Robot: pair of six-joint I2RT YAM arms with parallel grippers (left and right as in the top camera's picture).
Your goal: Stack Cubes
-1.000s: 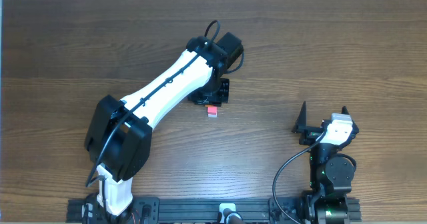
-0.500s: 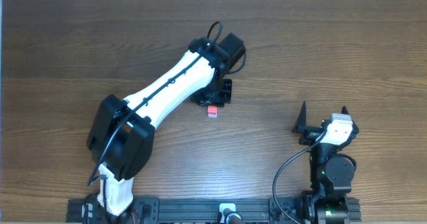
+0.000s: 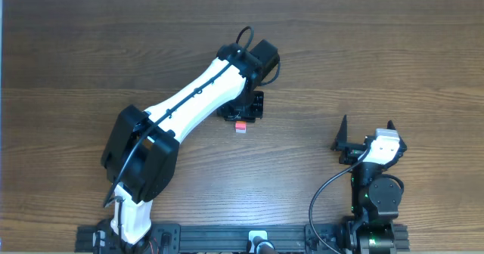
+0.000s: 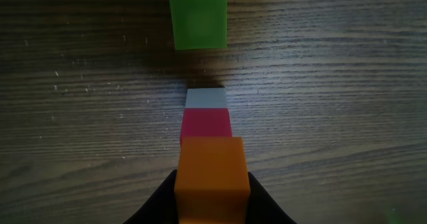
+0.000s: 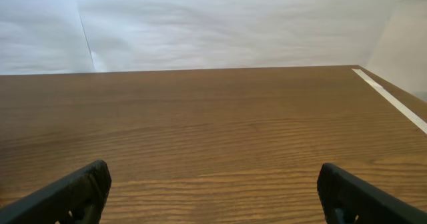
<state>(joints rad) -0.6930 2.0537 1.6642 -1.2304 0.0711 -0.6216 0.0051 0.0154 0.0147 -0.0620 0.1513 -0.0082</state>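
Left wrist view gives me my main worry. The left gripper is clamped on an orange plastic cube, one dark finger against each side, and that cube overlaps the near edge of a red plastic cube ahead of it. A pale grey cube touches the red one on its far side; I cannot tell whether red sits on grey or just beside it. A green plastic cube lies farther out on the brown wooden table, apart from the others.

I judge that the orange cube is not yet centred over the red one, so letting go here could leave it hanging off an edge and toppling. Lowering it off-line could also shove the red and grey pair out of place, and the fingers may catch the red cube as they part.

Over at the right, the right gripper sits near its own base, jaws wide apart and holding nothing, well away from every cube.
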